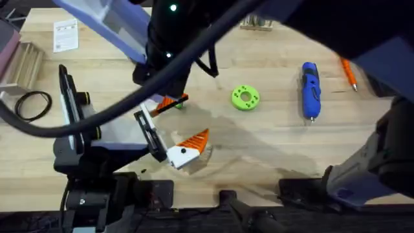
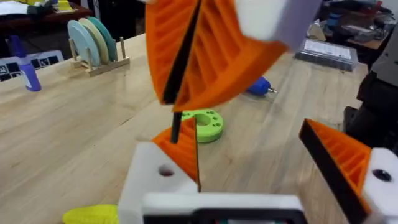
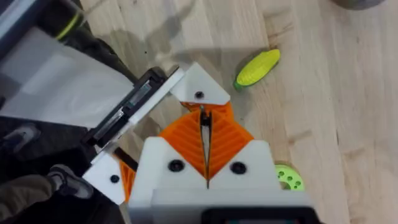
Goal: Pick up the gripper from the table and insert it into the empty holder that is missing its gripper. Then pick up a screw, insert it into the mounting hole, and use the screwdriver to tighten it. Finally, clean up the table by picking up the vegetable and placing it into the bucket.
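Overhead screwdriver (image 1: 310, 90), right wrist vegetable (image 3: 258, 67)

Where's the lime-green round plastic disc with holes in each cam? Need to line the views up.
Overhead: lime-green round plastic disc on the table at centre, left of the blue pen-shaped screwdriver.
Left wrist: disc on the table, nearer than the screwdriver.
Right wrist: disc partly hidden beside the right gripper.
Landmark: the screwdriver ties overhead to left wrist; the yellow toy corn cob ties the wrist views.
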